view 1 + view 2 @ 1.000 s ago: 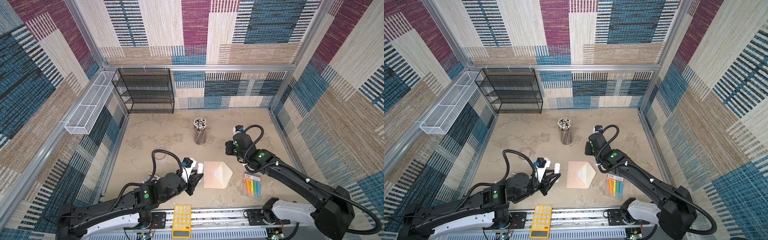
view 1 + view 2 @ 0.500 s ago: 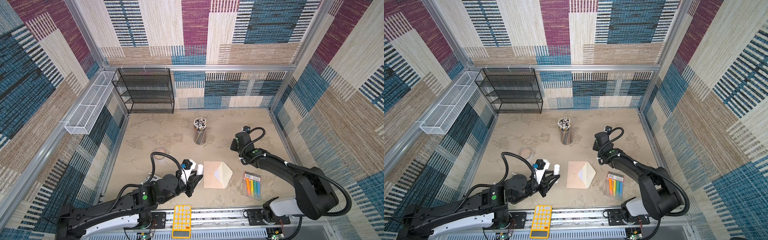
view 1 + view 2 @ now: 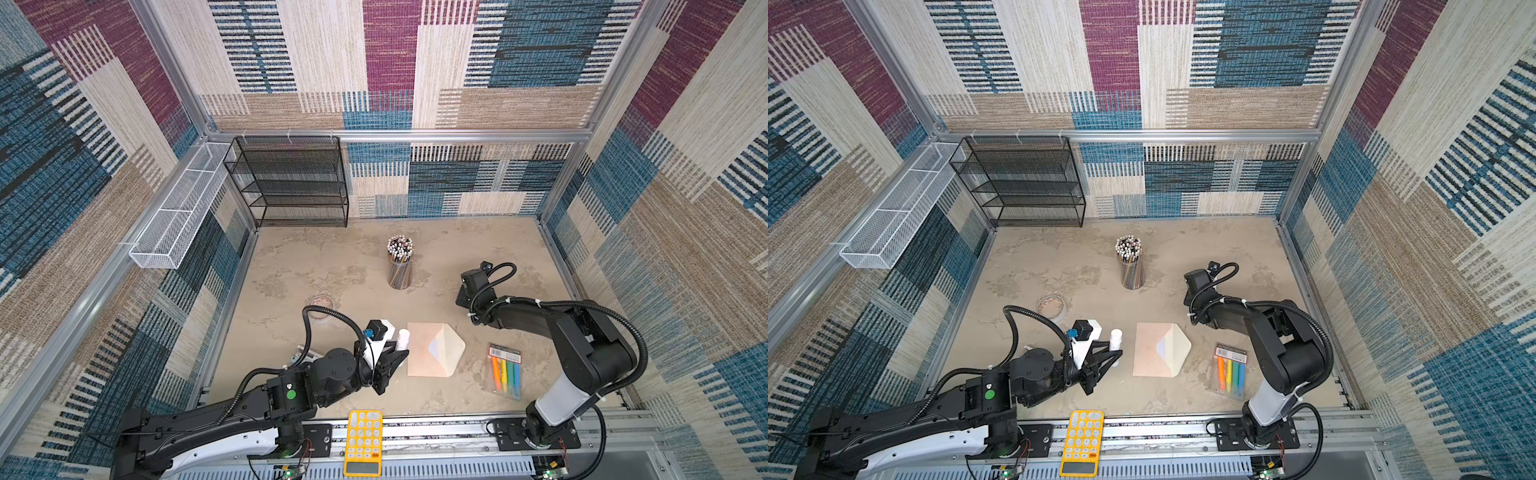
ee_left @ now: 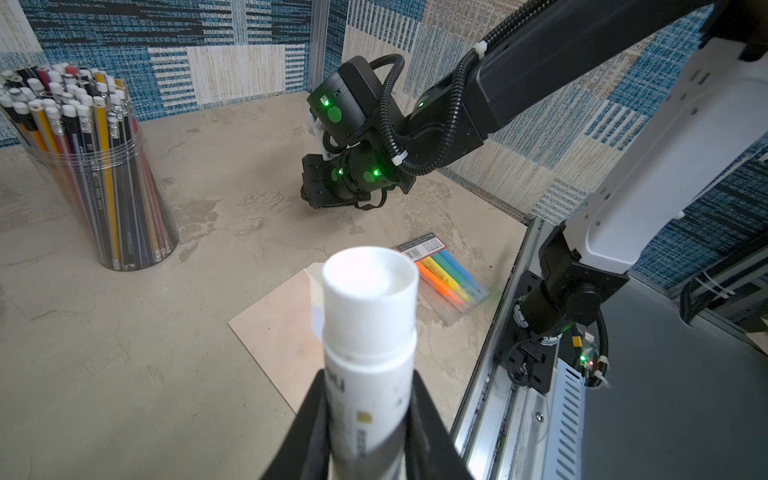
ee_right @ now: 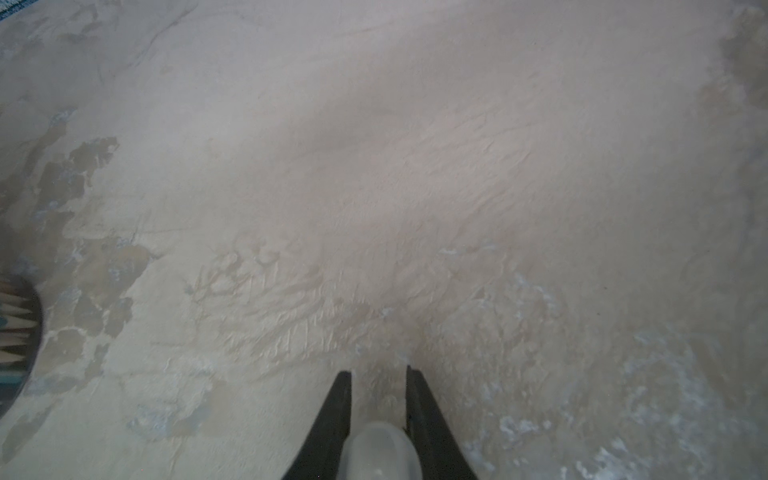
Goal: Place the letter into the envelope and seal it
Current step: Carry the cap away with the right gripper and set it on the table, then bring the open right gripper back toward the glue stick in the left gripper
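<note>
A: Starting nearest, behind the left claw (image 3: pixel 399 356), down at the front rail: a yellow calculator (image 3: pixel 363 440), lying flat.

B: And at the claw itself?

A: Pinching a white glue stick (image 4: pixel 369 316) between both fingers, with the tube end well out past the tips.

B: Any sight of the envelope (image 3: pixel 428 350)?

A: Flat on the table (image 3: pixel 291 270), just beside those tips on the side toward the right arm, untouched. With the pointed flap on the edge away from the left claw, cream inner side showing.

B: And the letter (image 3: pixel 434 348)?

A: Showing only as a small pale wedge at the envelope's mouth, right where flap meets body.

B: Beyond the flap?

A: A clear pack of coloured highlighters (image 3: pixel 505 370), near the envelope but apart. On the left claw's other side, a bit farther back, a roll of tape (image 3: pixel 321 306).

B: Over to the right claw (image 5: pixel 377 371).

A: Aimed down, low over bare table, well apart from the envelope. Closed on a small greyish-white rounded piece (image 5: pixel 380 451) seated deep between the fingers; cannot tell what exactly.

B: Farther still?

A: A clear cup of pencils (image 3: pixel 400 266), upright, off to the right claw's side toward the middle. Then, against the back wall, a black mesh rack (image 3: pixel 291 183), and next to it a white wire basket (image 3: pixel 178 220) hung on the side wall.
</note>
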